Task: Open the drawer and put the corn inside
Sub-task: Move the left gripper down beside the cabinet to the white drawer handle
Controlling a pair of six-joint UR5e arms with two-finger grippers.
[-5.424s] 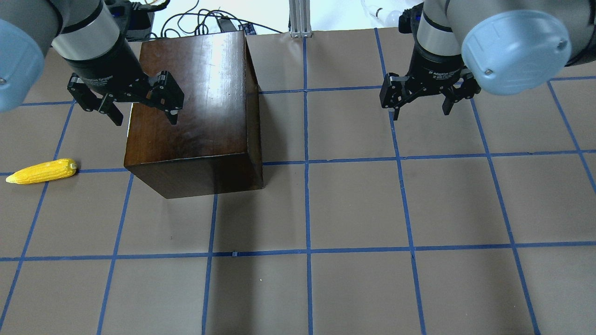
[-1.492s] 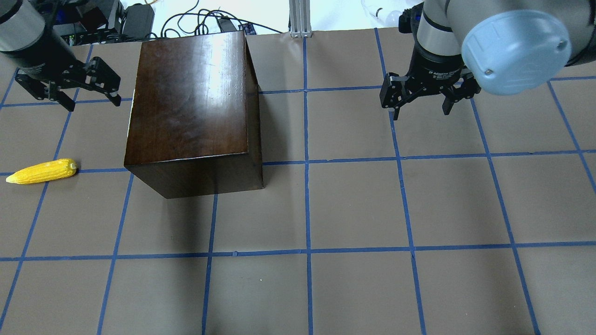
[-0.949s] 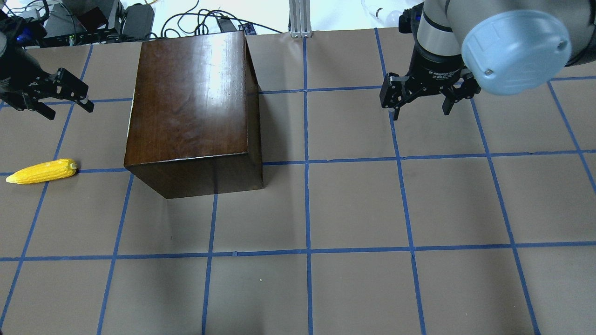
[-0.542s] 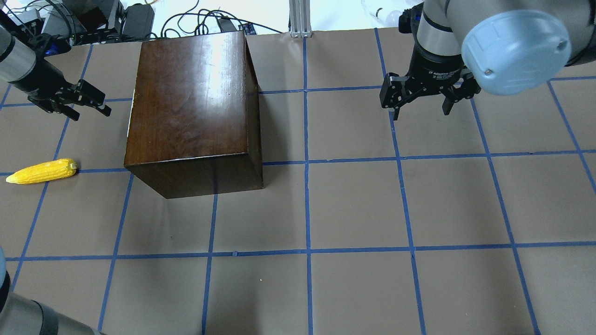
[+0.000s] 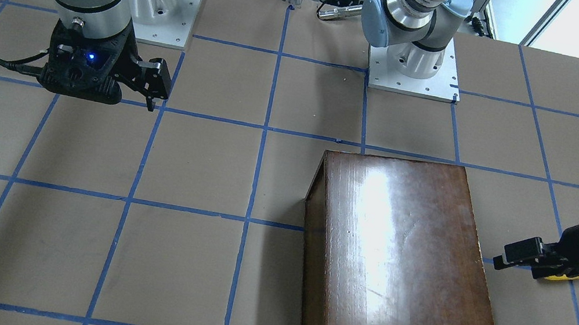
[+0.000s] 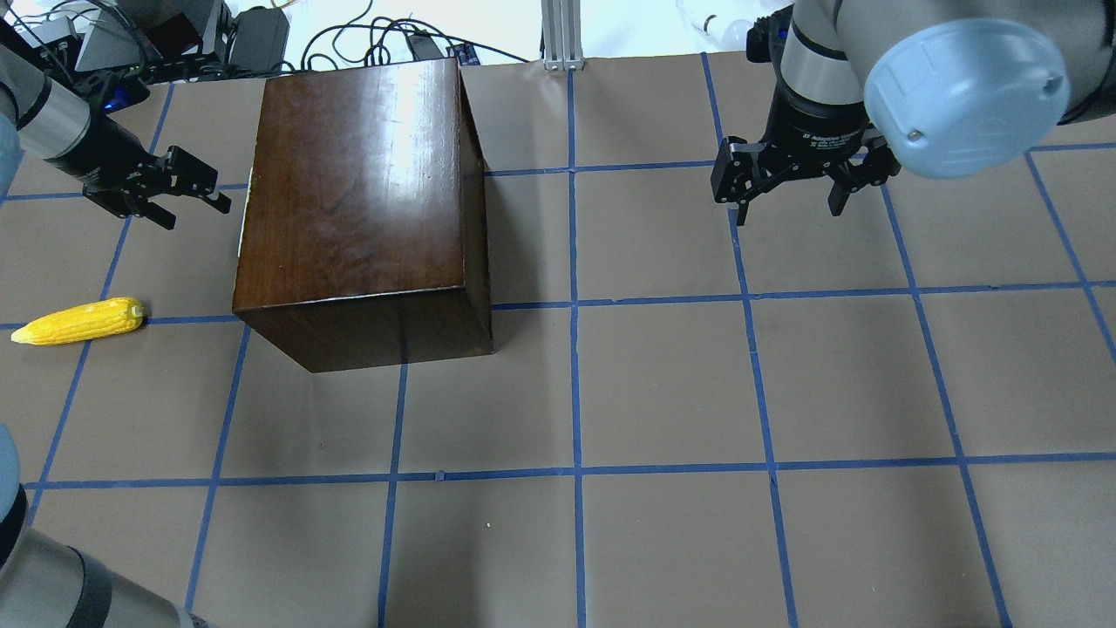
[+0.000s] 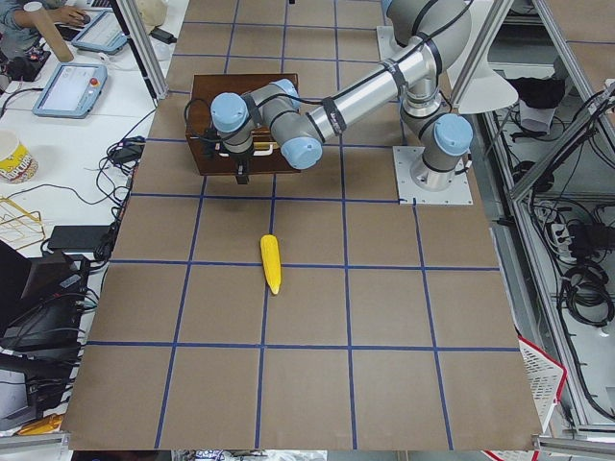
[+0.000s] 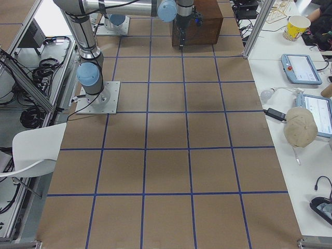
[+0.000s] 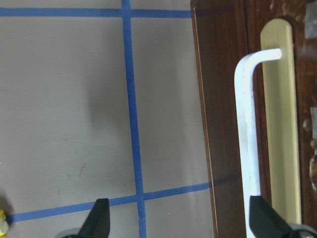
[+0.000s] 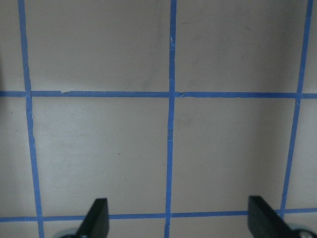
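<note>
The dark-brown wooden box stands at the back left of the table. Its drawer is shut; the drawer front with a white handle on a brass plate shows in the left wrist view. My left gripper is open and empty, low beside the box's left side and pointing nearly straight down, a short gap away. One fingertip lines up under the handle. The yellow corn lies on the table to the left, nearer the front than the gripper. My right gripper is open and empty at the back right.
Blue tape lines grid the brown table paper. Cables and equipment lie past the back edge, behind the box. The corn also shows in the exterior left view, apart from the box.
My left gripper left its place over the box, swung out left, dropped low and turned slightly toward the box's left side, then edged back toward it. The right arm, box and corn have not moved.
</note>
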